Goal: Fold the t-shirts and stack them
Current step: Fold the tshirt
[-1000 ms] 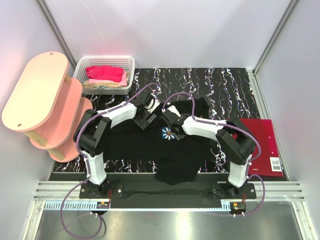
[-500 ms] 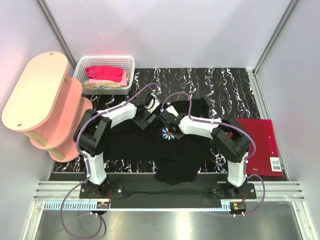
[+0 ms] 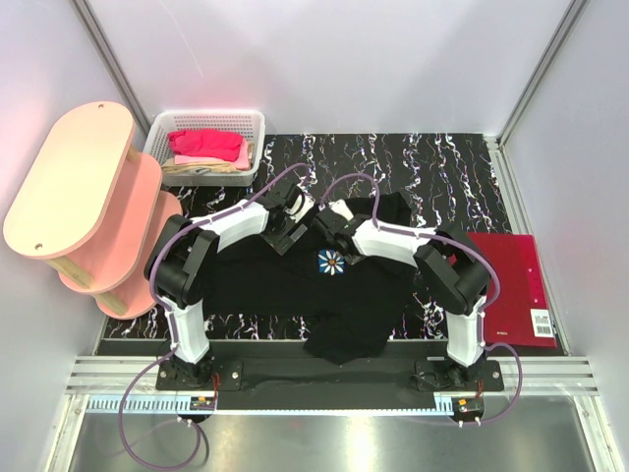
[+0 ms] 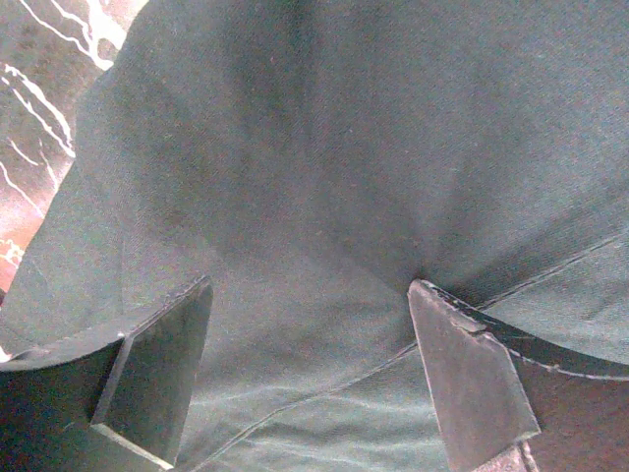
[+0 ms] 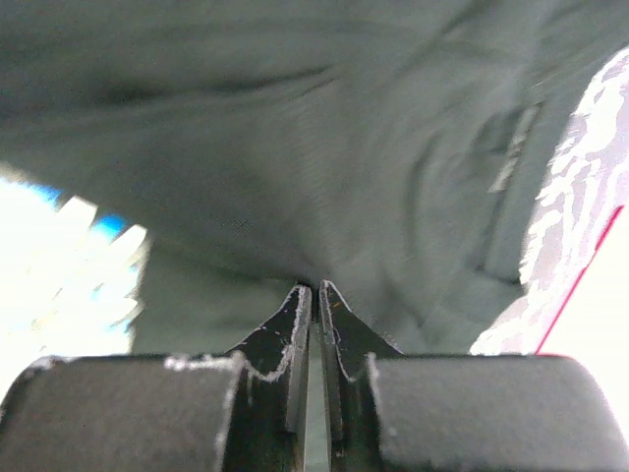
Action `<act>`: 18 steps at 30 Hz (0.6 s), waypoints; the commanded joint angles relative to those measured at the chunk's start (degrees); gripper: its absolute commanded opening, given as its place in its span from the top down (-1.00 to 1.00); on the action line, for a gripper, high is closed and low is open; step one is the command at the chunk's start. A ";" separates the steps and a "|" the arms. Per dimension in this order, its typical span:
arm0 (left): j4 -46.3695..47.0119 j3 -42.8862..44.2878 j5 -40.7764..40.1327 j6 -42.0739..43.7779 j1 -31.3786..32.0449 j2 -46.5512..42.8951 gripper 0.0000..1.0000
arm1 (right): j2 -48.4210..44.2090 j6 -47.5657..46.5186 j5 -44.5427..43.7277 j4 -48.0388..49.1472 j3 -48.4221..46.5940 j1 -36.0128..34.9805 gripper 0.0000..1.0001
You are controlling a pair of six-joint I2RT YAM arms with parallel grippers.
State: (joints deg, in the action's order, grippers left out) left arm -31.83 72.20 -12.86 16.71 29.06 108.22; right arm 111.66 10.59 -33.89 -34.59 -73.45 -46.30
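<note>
A black t-shirt (image 3: 285,285) with a white-and-blue daisy print (image 3: 332,262) lies spread on the marbled table. My left gripper (image 3: 287,236) stands open at its upper left part. In the left wrist view the left gripper (image 4: 310,295) has both fingers (image 4: 157,383) pressed onto the black cloth (image 4: 324,147), with a seam between them. My right gripper (image 3: 322,222) sits just above the daisy. In the right wrist view the right gripper (image 5: 314,287) is shut on a puckered pinch of the black shirt (image 5: 295,147). A bright pink t-shirt (image 3: 206,145) lies in the basket.
The white mesh basket (image 3: 162,128) stands at the back left, with beige cloth under the pink shirt. A pink three-tier shelf (image 3: 79,187) stands at the left edge. A flat dark red rectangle with a white label (image 3: 516,285) lies at the right.
My right gripper has moved from the daisy print back and a little left, and its jaws have closed on the black cloth. The left arm has not moved.
</note>
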 commanded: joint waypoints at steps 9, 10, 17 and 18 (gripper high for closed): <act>-1.30 -2.42 -0.41 1.31 -0.32 -1.17 -0.73 | 1.27 -1.46 18.29 -0.83 -14.87 17.64 0.78; -1.30 -2.51 -0.32 1.31 -0.32 -1.26 -0.73 | 2.68 -1.01 20.51 -1.35 -15.84 19.04 0.81; -1.56 -3.12 0.12 1.22 -0.32 -1.61 -0.74 | 10.06 1.62 28.70 -2.32 -22.87 23.19 0.73; -1.56 -3.12 0.12 1.31 -0.32 -1.70 -0.73 | 10.77 1.89 29.05 -2.59 -23.31 23.19 0.71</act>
State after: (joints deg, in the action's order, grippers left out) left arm -29.82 71.09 -12.27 16.93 29.08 107.59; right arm 118.91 11.40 -7.03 -35.27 -93.12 -23.92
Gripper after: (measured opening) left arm 0.864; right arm 0.129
